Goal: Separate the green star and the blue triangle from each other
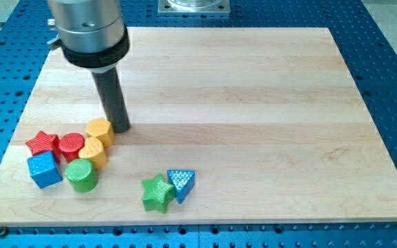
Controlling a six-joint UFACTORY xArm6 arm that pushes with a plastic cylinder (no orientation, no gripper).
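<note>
The green star lies near the view's bottom edge of the wooden board, a little left of centre. The blue triangle touches its right side. My tip rests on the board up and to the left of that pair, well apart from it. The tip stands just right of the upper yellow block, touching it or nearly so.
A cluster sits at the view's lower left: a red star, a red cylinder-like block, a second yellow block, a blue cube and a green cylinder. The board's edge runs just below the star.
</note>
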